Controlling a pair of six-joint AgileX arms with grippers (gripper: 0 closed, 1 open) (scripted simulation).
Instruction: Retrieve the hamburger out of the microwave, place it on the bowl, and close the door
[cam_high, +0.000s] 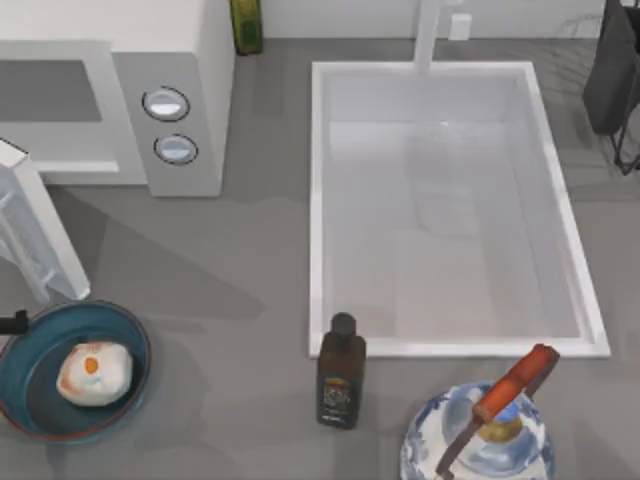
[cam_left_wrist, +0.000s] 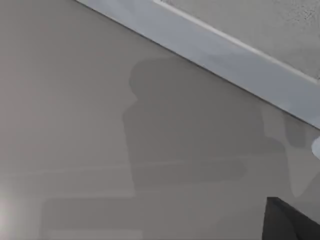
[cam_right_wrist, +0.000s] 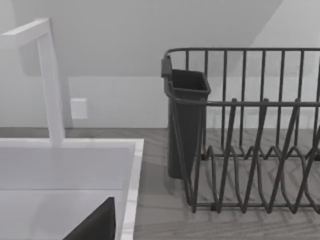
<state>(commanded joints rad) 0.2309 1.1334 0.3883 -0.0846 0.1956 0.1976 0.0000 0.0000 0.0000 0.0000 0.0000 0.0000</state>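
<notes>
At the worktop's (cam_high: 230, 300) near left corner: 1 blue bowl (cam_high: 25, 355) holding the hamburger (cam_high: 95, 372). Behind it, microwave (cam_high: 185, 60) with 2 knobs, door (cam_high: 35, 240) standing open. Centre: white sink (cam_high: 318, 200), faucet (cam_right_wrist: 50, 80); dark bottle (cam_high: 341, 375), label unreadable. Far right: dish rack (cam_right_wrist: 250, 150). State of either hand: cannot tell.

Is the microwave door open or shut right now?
Open. In the top view, the door is swung out from the microwave toward the bowl, leaving the cavity exposed.
</notes>
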